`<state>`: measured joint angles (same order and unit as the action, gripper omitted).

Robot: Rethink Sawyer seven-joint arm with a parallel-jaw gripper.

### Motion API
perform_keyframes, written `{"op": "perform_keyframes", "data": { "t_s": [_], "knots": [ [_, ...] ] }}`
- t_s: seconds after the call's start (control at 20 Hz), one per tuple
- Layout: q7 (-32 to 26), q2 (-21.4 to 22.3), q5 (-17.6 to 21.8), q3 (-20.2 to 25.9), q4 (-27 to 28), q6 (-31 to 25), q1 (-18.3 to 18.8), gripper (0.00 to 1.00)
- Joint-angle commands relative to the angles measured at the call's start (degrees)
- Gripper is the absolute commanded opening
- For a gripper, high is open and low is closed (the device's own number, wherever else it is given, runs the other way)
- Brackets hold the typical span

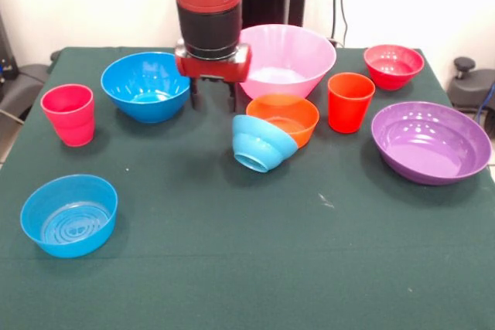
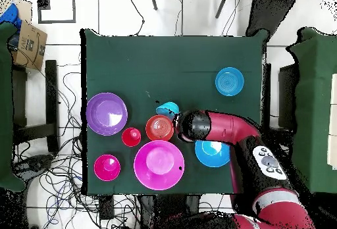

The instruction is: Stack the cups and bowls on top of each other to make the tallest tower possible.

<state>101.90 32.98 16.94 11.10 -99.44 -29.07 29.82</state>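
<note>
Gripper (image 1: pixel 213 99) hangs mid-table toward far edge, prongs parted, grasping nothing. Light-blue bowl (image 1: pixel 261 143) lies tipped against orange bowl (image 1: pixel 283 117), just beside gripper; nest looks toppled. No tower yet; remaining bowls, cups scattered apart.

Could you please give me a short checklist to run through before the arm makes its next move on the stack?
1. Gripper empty: ok, fingers open, nothing held.
2. Light-blue bowl upright: not ok, tipped on its side against the orange bowl.
3. Orange bowl upright: ok.
4. Tower started: not ok, nothing nested.
5. Orange-red cup upright and standing free: ok.
6. Gripper directly over a target: cannot tell.
</note>
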Motion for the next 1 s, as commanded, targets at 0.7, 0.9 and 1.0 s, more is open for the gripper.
{"op": "perform_keyframes", "data": {
  "t_s": [0.7, 0.9, 1.0],
  "knots": [
    [-11.5, 8.1, 1.1, 29.3, -13.4, -10.0, 7.9, 1.0],
    [-7.7, 7.8, 5.9, 25.7, -12.2, -6.8, 4.9, 1.0],
    [-6.5, 7.3, 10.0, 22.8, -10.8, -4.0, 2.7, 1.0]
  ]
}}
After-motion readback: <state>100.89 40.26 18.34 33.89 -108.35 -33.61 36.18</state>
